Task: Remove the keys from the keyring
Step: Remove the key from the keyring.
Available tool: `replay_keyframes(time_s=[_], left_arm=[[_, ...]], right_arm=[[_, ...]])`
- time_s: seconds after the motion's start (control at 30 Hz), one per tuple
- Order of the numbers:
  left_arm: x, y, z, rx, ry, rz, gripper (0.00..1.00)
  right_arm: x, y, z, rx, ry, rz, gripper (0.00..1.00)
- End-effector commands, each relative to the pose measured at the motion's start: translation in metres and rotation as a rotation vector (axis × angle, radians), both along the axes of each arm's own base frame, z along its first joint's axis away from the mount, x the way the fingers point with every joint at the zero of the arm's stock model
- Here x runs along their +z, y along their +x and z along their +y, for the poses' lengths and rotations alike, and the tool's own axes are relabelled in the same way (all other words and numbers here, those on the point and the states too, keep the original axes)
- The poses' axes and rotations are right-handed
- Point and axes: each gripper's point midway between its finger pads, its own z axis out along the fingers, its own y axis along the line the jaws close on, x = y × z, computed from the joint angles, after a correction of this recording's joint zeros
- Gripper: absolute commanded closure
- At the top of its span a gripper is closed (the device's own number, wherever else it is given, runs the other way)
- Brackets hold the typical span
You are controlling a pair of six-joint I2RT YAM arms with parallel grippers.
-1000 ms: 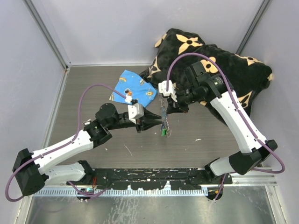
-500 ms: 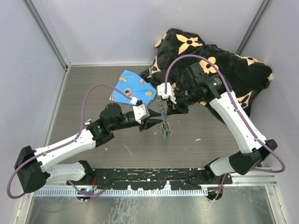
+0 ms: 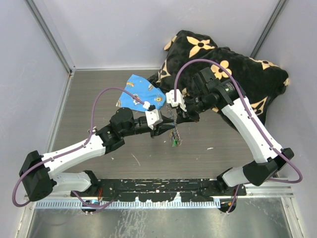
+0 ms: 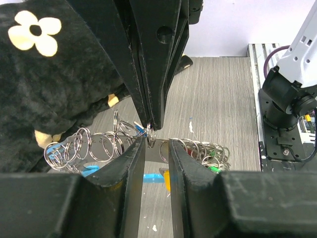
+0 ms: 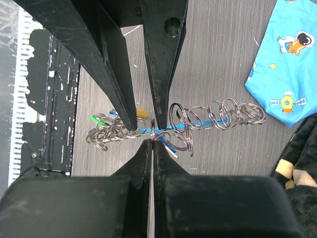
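The keyring (image 5: 208, 116) is a long chain of linked silver rings with a light-blue piece, stretched high above the table; in the left wrist view it is the row of rings (image 4: 104, 146). The keys bunch at one end, with a green head (image 5: 97, 119) and a yellow head (image 5: 142, 113), seen from above as a green speck (image 3: 174, 143). My right gripper (image 5: 152, 140) is shut on one ring in the middle of the chain. My left gripper (image 4: 157, 144) is open, its fingers (image 5: 126, 116) straddling the chain right beside that grip.
A blue printed cloth (image 3: 141, 94) lies behind the grippers. A black plush cloth with cream flowers (image 3: 233, 59) fills the back right corner. Metal frame rails and grey walls close in the table on the left, back and right.
My left arm has dipped and shifted slightly, its fingers still at the chain beside the right gripper. The right gripper has stayed almost still, still pinching the ring.
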Motion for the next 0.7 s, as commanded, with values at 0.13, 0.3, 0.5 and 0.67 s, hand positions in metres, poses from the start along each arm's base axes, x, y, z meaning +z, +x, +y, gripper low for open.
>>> replay_keyframes(time_s=[0.13, 0.3, 0.5, 0.67], left_arm=[[0.0451, -0.002, -0.0059, -0.023, -0.118, -0.062, 0.74], [0.0489, -0.0031, -0.0054, -0.024, -0.146, -0.057, 0.75], [0.0456, -0.0021, -0.0082, -0.026, -0.139, -0.039, 0.79], [0.0403, -0.0002, -0.008, -0.018, -0.118, -0.033, 0.82]], right_arm=[[0.0164, -0.0033, 0.0095, 0.04, 0.06, -0.038, 0.99], [0.0165, -0.0033, 0.0099, 0.04, 0.062, -0.038, 0.99], [0.0192, -0.005, 0.011, 0.046, 0.071, -0.036, 0.99], [0.0201, -0.0061, 0.0105, 0.046, 0.072, -0.037, 0.99]])
